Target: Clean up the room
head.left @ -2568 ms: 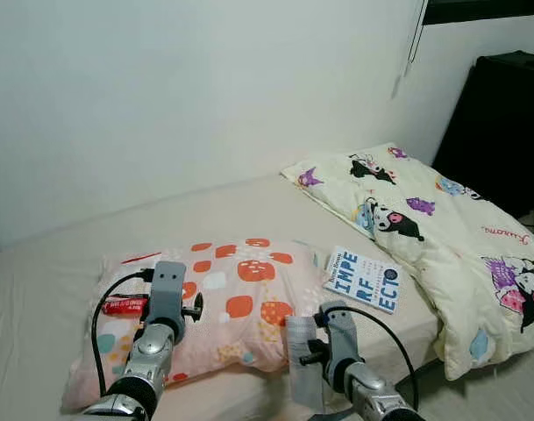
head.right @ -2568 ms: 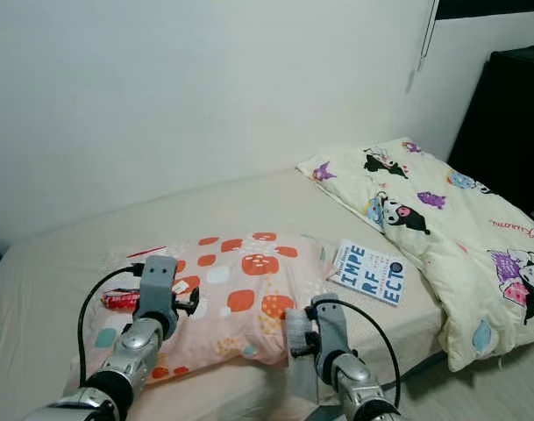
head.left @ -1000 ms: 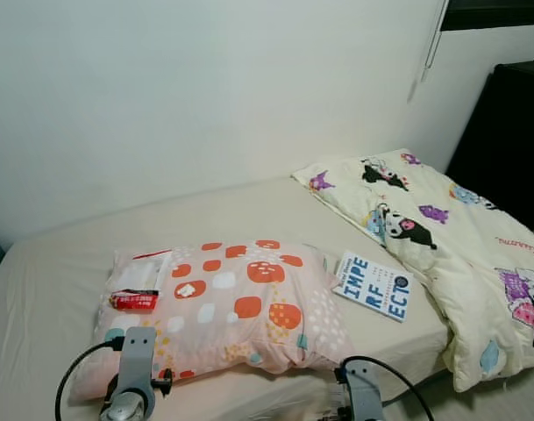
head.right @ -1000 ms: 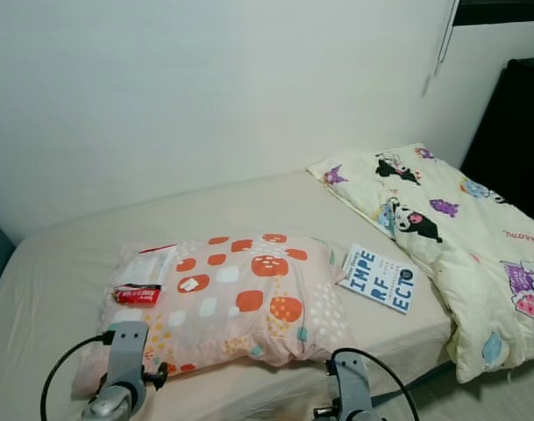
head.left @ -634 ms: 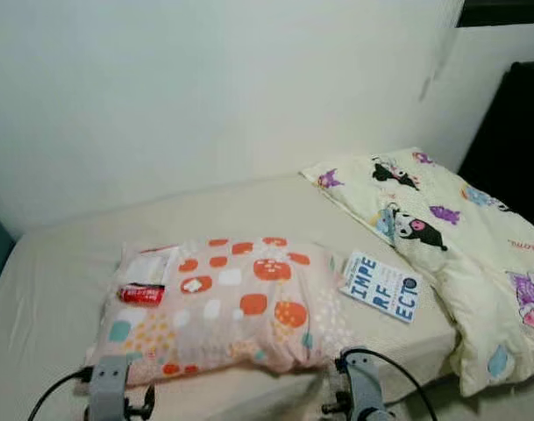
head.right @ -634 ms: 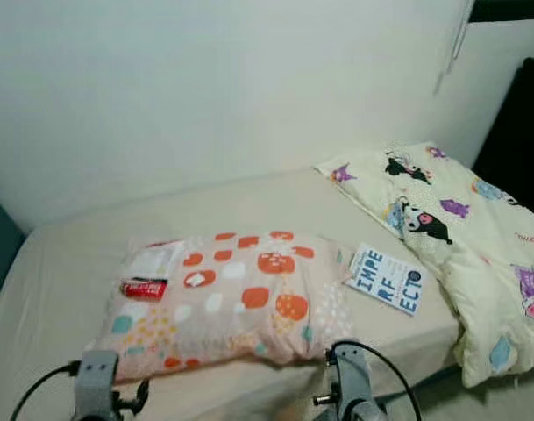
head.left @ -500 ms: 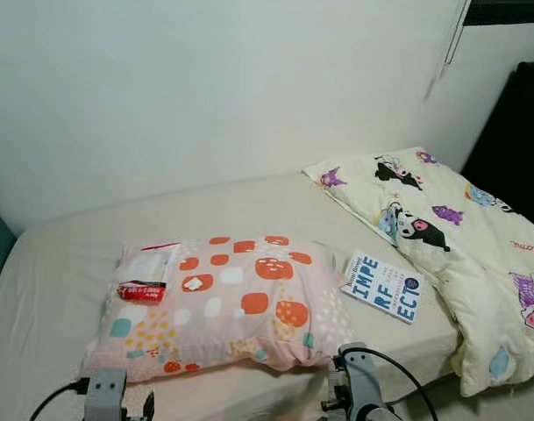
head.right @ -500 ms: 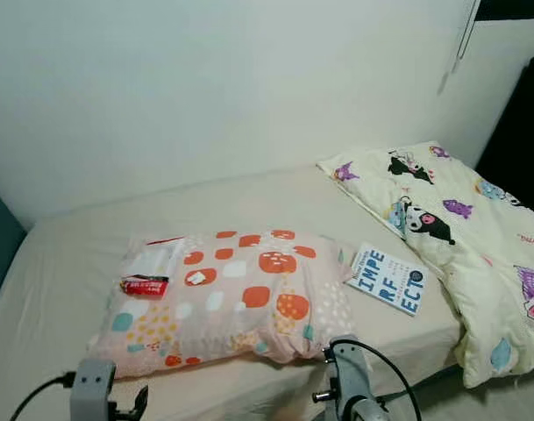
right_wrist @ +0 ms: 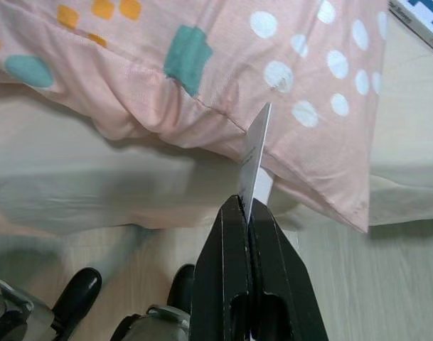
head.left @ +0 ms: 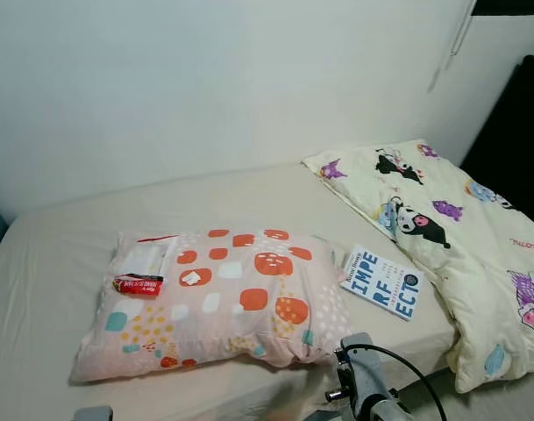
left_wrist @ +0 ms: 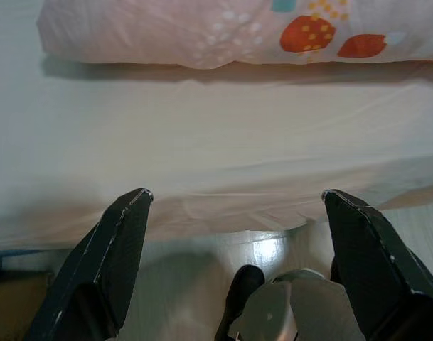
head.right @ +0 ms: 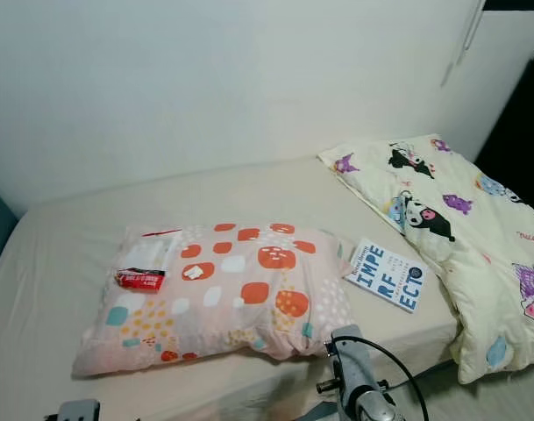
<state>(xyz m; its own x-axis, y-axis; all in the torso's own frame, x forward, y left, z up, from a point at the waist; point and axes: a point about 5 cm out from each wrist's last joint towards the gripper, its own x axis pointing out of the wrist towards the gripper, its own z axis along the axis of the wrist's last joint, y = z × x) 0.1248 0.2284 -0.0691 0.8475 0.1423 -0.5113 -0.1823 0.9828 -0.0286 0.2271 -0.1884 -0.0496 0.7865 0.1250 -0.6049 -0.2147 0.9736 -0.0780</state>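
Paper pinched thin at the bed's edge

Right pincer (right_wrist: 250, 213) clenches a white sheet (right_wrist: 254, 160) edge-on below the pillow (head.left: 218, 298); so slim a grip may slip. Left pincer (left_wrist: 234, 206) hangs released beside the bed (head.left: 65, 254).

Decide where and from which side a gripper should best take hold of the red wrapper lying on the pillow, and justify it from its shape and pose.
Probably across the short width of the red wrapper, at its middle, coming straight down from above. It lies flat and narrow on the pillow, its long side running left to right, so open jaws can straddle it. The left gripper, open and empty, is on that side.
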